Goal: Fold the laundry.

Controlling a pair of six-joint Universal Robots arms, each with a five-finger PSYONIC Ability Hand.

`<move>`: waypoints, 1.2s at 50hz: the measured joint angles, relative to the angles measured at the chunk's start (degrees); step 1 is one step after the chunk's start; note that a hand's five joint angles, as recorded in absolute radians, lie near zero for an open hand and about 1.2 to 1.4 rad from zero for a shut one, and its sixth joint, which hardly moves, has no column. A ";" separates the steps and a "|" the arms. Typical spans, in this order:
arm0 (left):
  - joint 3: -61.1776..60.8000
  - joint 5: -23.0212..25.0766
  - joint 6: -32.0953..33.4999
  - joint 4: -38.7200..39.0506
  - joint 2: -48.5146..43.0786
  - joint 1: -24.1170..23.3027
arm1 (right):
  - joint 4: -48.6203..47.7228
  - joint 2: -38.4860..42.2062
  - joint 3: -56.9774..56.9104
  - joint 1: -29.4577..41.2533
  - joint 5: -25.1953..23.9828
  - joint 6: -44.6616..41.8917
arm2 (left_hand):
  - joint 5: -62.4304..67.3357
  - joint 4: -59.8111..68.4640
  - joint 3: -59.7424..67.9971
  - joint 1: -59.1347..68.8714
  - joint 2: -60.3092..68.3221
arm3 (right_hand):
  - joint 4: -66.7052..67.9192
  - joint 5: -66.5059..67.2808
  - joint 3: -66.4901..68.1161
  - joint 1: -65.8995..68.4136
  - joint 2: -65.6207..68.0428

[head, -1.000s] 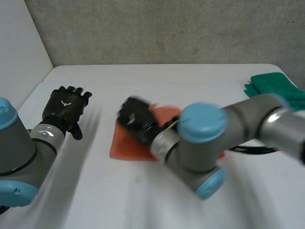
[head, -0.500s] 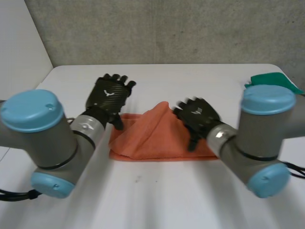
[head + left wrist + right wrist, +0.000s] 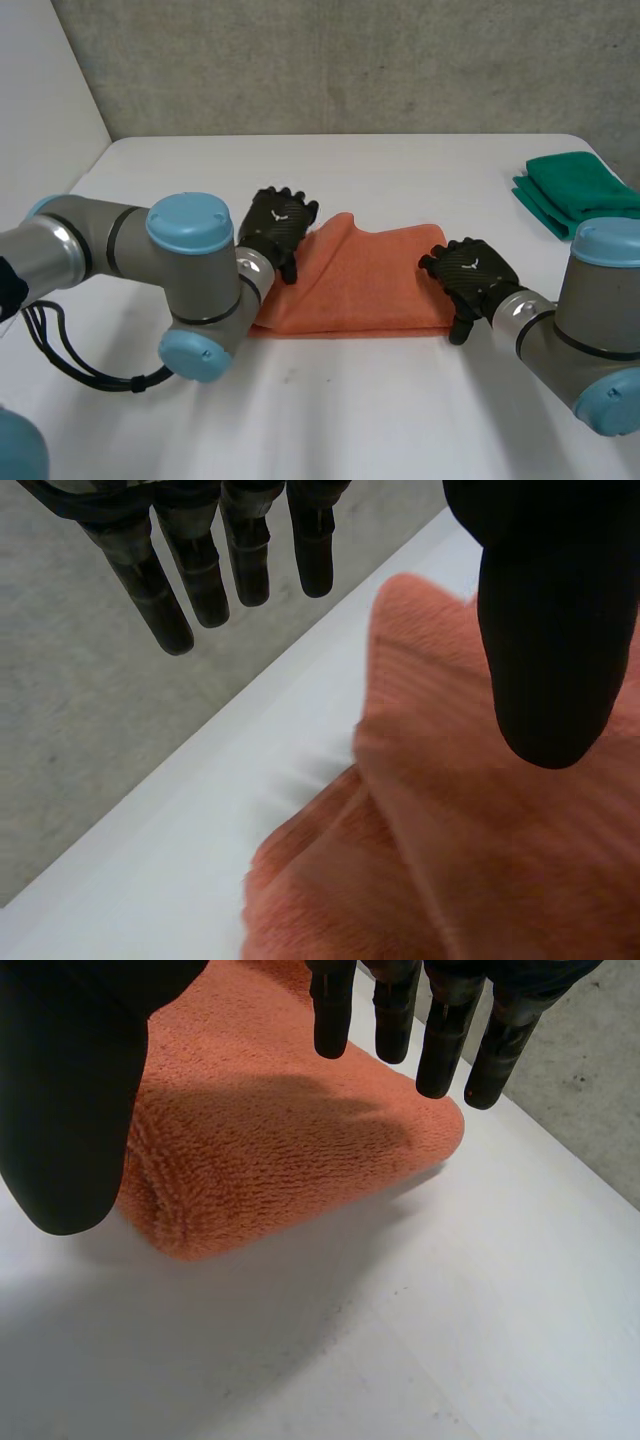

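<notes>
The left hand (image 3: 277,228) sits at the left end of the orange cloth (image 3: 360,285), its arm bent across in front of it. The right hand (image 3: 470,272) sits at the cloth's right end. Both are open, with straight fingers holding nothing. The cloth lies folded in the middle of the white table (image 3: 400,170), with a raised peak near the left hand. Half a second ago the left hand was further back and left, and the right hand lay further in over the cloth. The head view takes in a folded green cloth (image 3: 580,190) at the table's right edge. The right wrist view shows the rounded fold under that hand's fingers (image 3: 440,1040).
</notes>
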 measured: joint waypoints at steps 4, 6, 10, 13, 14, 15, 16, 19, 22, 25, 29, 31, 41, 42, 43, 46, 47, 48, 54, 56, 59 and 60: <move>2.21 -3.08 0.48 -1.26 -1.57 0.48 | 0.13 -0.05 0.04 0.25 0.03 0.79 | 0.37 0.41 0.44 0.01 0.39 | 0.00 0.00 0.00 0.00 0.00; 2.75 -4.11 0.61 -2.12 -2.05 0.93 | 0.16 -0.08 0.05 0.39 0.03 1.00 | 0.36 0.41 0.44 0.01 0.39 | 0.00 0.00 0.00 0.00 0.00; 3.07 -5.27 0.60 -3.59 -2.48 2.14 | 0.18 -0.19 0.03 0.61 0.03 1.20 | 0.36 0.41 0.44 0.01 0.39 | 0.00 0.00 0.00 0.00 0.00; 2.98 -5.34 0.51 -4.06 -2.49 2.73 | 0.15 -0.24 -0.06 0.69 0.02 1.22 | 0.36 0.41 0.44 0.01 0.39 | 0.00 0.00 0.00 0.00 0.00; 2.93 -5.31 0.47 -4.20 -2.48 2.91 | 0.14 -0.26 -0.13 0.70 0.02 1.22 | 0.37 0.41 0.45 0.01 0.39 | 0.00 0.00 0.00 0.00 0.00; 2.90 -5.26 0.46 -4.29 -2.48 3.00 | 0.13 -0.26 -0.17 0.70 0.02 1.21 | 0.37 0.41 0.44 0.01 0.39 | 0.00 0.00 0.00 0.00 0.00; 2.90 -5.26 0.46 -4.29 -2.48 3.00 | 0.13 -0.26 -0.17 0.70 0.02 1.21 | 0.37 0.41 0.44 0.01 0.39 | 0.00 0.00 0.00 0.00 0.00; 2.74 -4.98 0.36 -4.78 -2.55 3.05 | 0.10 -0.27 -0.34 0.78 0.04 1.19 | 0.36 0.41 0.44 0.01 0.39 | 0.00 0.00 0.00 0.00 0.00; 2.68 -4.88 0.18 -5.21 -2.59 2.88 | 0.09 -0.27 -0.39 0.91 0.06 1.17 | 0.37 0.41 0.44 0.01 0.39 | 0.00 0.00 0.00 0.00 0.00; 2.65 -4.83 -0.46 -5.83 -2.49 2.55 | 0.09 -0.27 -0.40 1.08 0.08 1.14 | 0.36 0.41 0.44 0.01 0.39 | 0.00 0.00 0.00 0.00 0.00; 2.65 -4.83 -1.58 -6.25 -2.18 2.11 | 0.09 -0.27 -0.40 1.22 0.09 1.12 | 0.36 0.41 0.43 0.01 0.39 | 0.00 0.00 0.00 0.00 0.00; 2.67 -4.80 -2.09 -6.33 -2.02 1.76 | 0.09 -0.27 -0.40 1.28 0.08 1.11 | 0.36 0.41 0.44 0.01 0.39 | 0.00 0.00 0.00 0.00 0.00; 3.74 -4.02 -3.39 -6.27 -2.03 -0.32 | 0.09 -0.24 -0.47 1.36 0.02 1.09 | 0.33 0.37 0.44 0.01 0.38 | 0.00 0.00 0.00 0.00 0.00; 4.03 -3.74 -3.37 -6.24 -2.34 -0.41 | 0.09 -0.24 -0.47 1.36 0.02 1.09 | 0.33 0.37 0.44 0.01 0.38 | 0.00 0.00 0.00 0.00 0.00; 4.03 -3.74 -3.37 -6.24 -2.34 -0.41 | 0.09 -0.24 -0.47 1.36 0.02 1.09 | 0.33 0.37 0.44 0.01 0.38 | 0.00 0.00 0.00 0.00 0.00; 5.34 -2.99 -3.17 -6.19 -3.82 -0.42 | 0.09 -0.23 -0.52 1.33 -0.02 1.09 | 0.33 0.37 0.44 0.01 0.38 | 0.00 0.00 0.00 0.00 0.00; 5.87 -2.89 -3.07 -6.25 -4.43 -0.36 | 0.09 -0.23 -0.54 1.32 -0.03 1.09 | 0.34 0.38 0.44 0.01 0.39 | 0.00 0.00 0.00 0.00 0.00; 6.29 -2.91 -3.01 -6.32 -4.83 -0.31 | 0.09 -0.23 -0.56 1.31 -0.04 1.09 | 0.37 0.44 0.45 0.01 0.45 | 0.00 0.00 0.00 0.00 0.00; 9.10 -5.88 -2.50 -7.40 -6.99 0.35 | 0.15 -0.25 -0.71 1.28 -0.09 1.06 | 1.99 1.70 1.92 1.60 1.90 | 1.14 1.16 0.65 0.07 0.69; 9.57 -9.67 -1.97 -7.82 -7.01 1.04 | 0.12 -0.26 -0.74 1.30 -0.11 1.01 | 2.30 2.08 2.22 1.86 2.17 | 3.02 2.55 2.00 1.93 2.11; 9.32 -15.12 -0.54 -8.34 -6.70 2.07 | 0.04 -0.26 -0.75 1.35 -0.14 0.95 | 2.30 2.08 2.22 1.86 2.21 | 6.60 5.35 5.19 5.53 5.04; 8.88 -16.46 0.02 -8.47 -6.47 2.29 | 0.00 -0.24 -0.75 1.36 -0.14 0.94 | 2.29 2.08 2.22 1.86 2.21 | 7.62 6.30 6.22 6.48 5.99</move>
